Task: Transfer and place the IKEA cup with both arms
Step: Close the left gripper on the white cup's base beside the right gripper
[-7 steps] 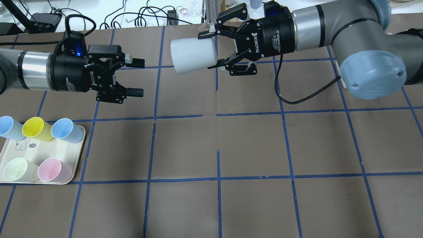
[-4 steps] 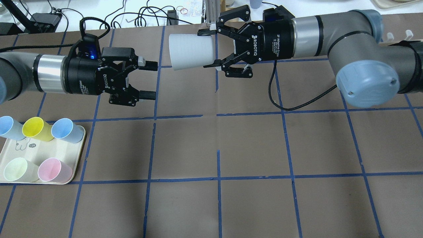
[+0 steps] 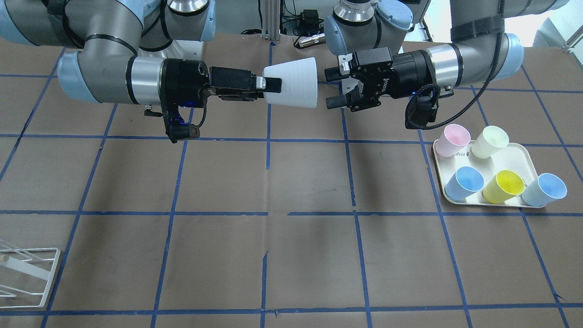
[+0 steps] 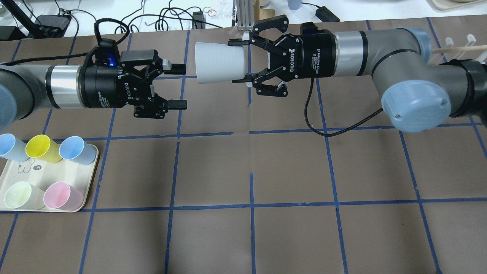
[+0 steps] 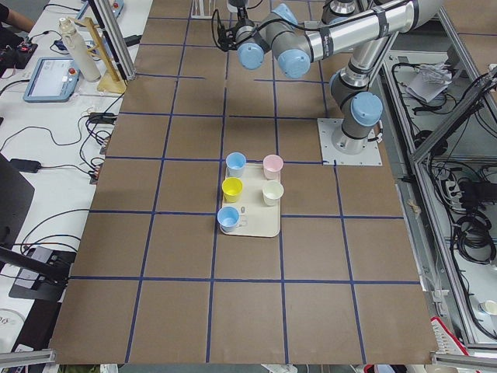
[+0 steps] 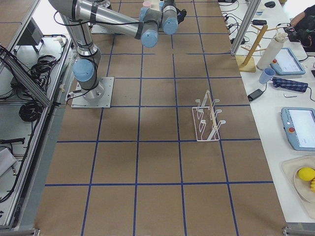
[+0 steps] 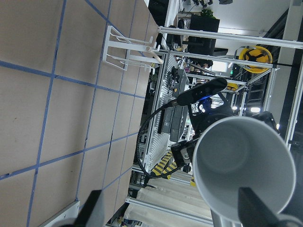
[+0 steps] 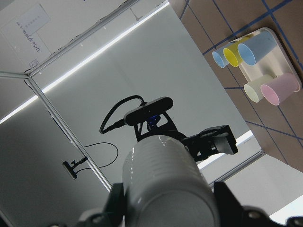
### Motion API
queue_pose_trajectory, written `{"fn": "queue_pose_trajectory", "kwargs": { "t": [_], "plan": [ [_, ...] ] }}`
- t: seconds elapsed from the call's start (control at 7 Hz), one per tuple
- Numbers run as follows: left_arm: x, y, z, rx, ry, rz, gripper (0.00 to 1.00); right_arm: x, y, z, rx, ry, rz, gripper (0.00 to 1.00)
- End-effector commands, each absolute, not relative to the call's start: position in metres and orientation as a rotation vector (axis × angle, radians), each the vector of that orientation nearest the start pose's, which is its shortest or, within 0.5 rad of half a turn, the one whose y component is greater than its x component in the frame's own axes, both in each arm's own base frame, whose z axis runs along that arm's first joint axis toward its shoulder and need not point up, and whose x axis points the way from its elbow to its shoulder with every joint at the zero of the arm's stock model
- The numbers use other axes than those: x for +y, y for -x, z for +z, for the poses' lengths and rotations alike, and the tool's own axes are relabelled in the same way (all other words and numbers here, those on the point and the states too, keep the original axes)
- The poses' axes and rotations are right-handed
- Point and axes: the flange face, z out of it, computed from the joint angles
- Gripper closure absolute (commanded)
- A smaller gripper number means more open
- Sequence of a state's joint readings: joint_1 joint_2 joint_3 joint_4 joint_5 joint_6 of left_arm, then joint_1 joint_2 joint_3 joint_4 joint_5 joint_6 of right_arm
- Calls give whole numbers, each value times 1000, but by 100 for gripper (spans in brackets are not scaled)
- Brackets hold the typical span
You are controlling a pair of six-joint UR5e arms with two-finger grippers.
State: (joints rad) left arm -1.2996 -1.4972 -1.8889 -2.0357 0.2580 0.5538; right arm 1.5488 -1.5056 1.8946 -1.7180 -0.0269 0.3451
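The IKEA cup [image 4: 217, 62] is pale grey and held horizontally above the table at the far middle, rim pointing toward my left arm. My right gripper [image 4: 237, 61] is shut on its narrow base end; both also show in the front view, the cup [image 3: 294, 83] and the gripper [image 3: 272, 85]. My left gripper [image 4: 179, 86] is open and empty, its fingertips a short gap from the rim, not touching; in the front view it [image 3: 331, 86] faces the rim. The left wrist view looks into the cup's open mouth [image 7: 241, 165]. The right wrist view shows the cup's outside [image 8: 165, 187].
A cream tray [image 4: 89, 182] at the near left edge holds two light-blue cups, a yellow cup [image 4: 41, 147], a cream cup and a pink cup [image 4: 61, 195]. A white wire rack [image 3: 27, 273] stands on the robot's right side. Cables lie beyond the table's far edge.
My left gripper has moved right toward the cup's rim, still open. My right gripper has turned slightly with the cup, almost in place.
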Motion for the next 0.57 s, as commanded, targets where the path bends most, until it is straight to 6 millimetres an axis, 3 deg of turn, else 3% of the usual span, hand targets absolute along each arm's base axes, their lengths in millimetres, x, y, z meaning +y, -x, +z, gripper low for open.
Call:
{"fn": "queue_pose_trajectory", "kwargs": {
  "t": [0.0,0.14,0.43],
  "plan": [
    [-453,124,403,-1732,-229,-61,0,-490,-225,413,1514,-488,463,100],
    [-450,126,402,-1732,-226,-66,3,-490,-225,413,1509,-487,464,100],
    [-452,129,403,-1698,-241,-50,18,-491,-225,410,1505,-493,471,100]
  ]
}}
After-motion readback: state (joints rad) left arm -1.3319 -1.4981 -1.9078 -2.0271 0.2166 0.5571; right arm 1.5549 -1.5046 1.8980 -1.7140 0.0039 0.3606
